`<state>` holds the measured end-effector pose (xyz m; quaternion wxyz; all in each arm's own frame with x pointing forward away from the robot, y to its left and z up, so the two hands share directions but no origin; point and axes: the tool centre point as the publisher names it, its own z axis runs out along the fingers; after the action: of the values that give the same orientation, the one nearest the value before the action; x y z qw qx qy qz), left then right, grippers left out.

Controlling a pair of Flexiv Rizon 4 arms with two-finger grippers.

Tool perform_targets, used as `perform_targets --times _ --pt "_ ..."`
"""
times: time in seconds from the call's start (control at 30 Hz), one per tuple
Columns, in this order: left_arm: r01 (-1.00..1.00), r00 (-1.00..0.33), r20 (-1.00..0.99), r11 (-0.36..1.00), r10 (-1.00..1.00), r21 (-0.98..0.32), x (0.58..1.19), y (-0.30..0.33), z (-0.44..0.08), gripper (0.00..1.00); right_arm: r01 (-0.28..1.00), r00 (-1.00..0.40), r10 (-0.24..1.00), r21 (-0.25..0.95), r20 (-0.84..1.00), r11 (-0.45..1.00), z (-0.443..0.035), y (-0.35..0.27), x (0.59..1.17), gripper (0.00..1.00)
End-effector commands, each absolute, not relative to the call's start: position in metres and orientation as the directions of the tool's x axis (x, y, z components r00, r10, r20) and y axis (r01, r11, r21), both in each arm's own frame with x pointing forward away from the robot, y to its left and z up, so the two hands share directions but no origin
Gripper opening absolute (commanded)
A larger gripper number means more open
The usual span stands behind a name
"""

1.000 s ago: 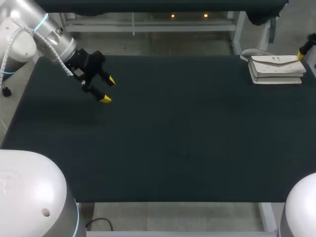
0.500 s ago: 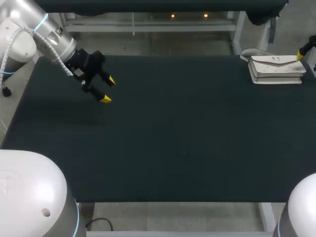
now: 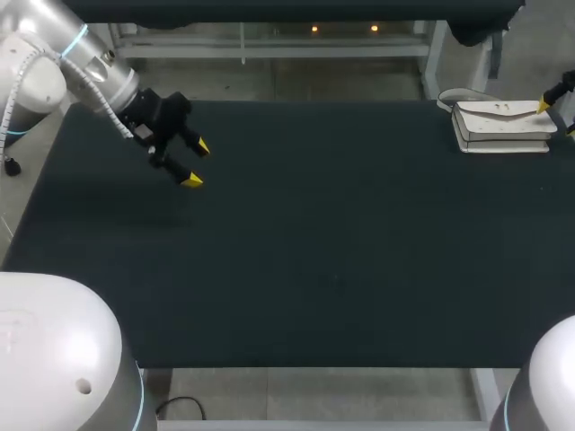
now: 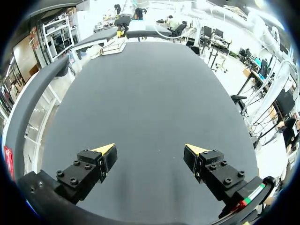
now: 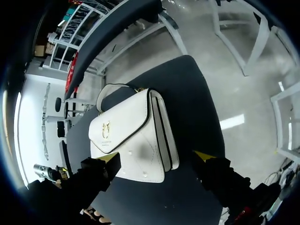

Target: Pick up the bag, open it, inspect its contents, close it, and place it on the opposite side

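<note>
A white flap handbag with a looped handle lies on the far right corner of the black table. My right gripper hangs at the bag's right end, open, with one yellow tip over the bag's edge. In the right wrist view the bag lies ahead of and partly between the wide-apart fingers of that gripper, and neither finger clasps it. My left gripper is open above the far left of the table with nothing in it. From there the bag shows far across the table.
The table's far edge and right edge run close by the bag, with a metal frame rail beyond them. A wide stretch of bare black tabletop lies between the two grippers.
My right gripper has shifted slightly at the bag's right end, and its second yellow tip now shows at the head view's edge. The bag and my left arm have not moved.
</note>
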<state>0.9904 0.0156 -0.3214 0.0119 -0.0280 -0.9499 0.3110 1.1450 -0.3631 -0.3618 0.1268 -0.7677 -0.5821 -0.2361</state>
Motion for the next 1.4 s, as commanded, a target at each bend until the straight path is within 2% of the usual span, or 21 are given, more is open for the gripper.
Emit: perform_targets --times 0.03,0.13,0.27,0.73,0.77,0.87,1.0,1.3,1.4 --pt "0.046 -0.998 0.004 0.804 0.06 -0.593 0.99 0.015 -0.322 1.0 0.98 0.197 0.803 -0.12 0.562 -0.157 -0.368 -0.369 1.156 0.98" --pt "0.046 -0.998 0.004 0.804 0.06 -0.593 0.99 0.015 -0.322 1.0 0.981 0.192 0.795 -0.122 0.575 -0.149 -0.369 -0.367 1.159 0.83" --pt "0.046 -0.998 0.004 0.804 0.06 -0.593 0.99 0.015 -0.322 1.0 0.981 0.192 0.788 -0.129 0.584 -0.143 -0.373 -0.365 1.163 0.5" --pt "0.046 -0.998 0.004 0.804 0.06 -0.593 0.99 0.015 -0.322 1.0 0.981 0.192 0.771 -0.133 0.608 -0.14 -0.377 -0.361 1.166 0.4" --pt "0.046 -0.998 0.004 0.804 0.06 -0.593 0.99 0.015 -0.322 1.0 0.981 0.191 0.77 -0.133 0.609 -0.139 -0.377 -0.36 1.166 0.38" --pt "0.046 -0.998 0.004 0.804 0.06 -0.593 0.99 0.015 -0.322 1.0 0.982 0.19 0.763 -0.133 0.617 -0.137 -0.378 -0.359 1.166 0.18" --pt "0.046 -0.998 0.004 0.804 0.06 -0.593 0.99 0.015 -0.322 1.0 0.982 0.191 0.76 -0.135 0.621 -0.136 -0.378 -0.358 1.165 0.05" --pt "0.046 -0.998 0.004 0.804 0.06 -0.593 0.99 0.015 -0.322 1.0 0.982 0.188 0.739 -0.135 0.647 -0.132 -0.378 -0.355 1.16 0.05" --pt "0.046 -0.998 0.004 0.804 0.06 -0.593 0.99 0.015 -0.322 1.0 0.983 0.185 0.731 -0.135 0.657 -0.127 -0.377 -0.353 1.159 0.11"
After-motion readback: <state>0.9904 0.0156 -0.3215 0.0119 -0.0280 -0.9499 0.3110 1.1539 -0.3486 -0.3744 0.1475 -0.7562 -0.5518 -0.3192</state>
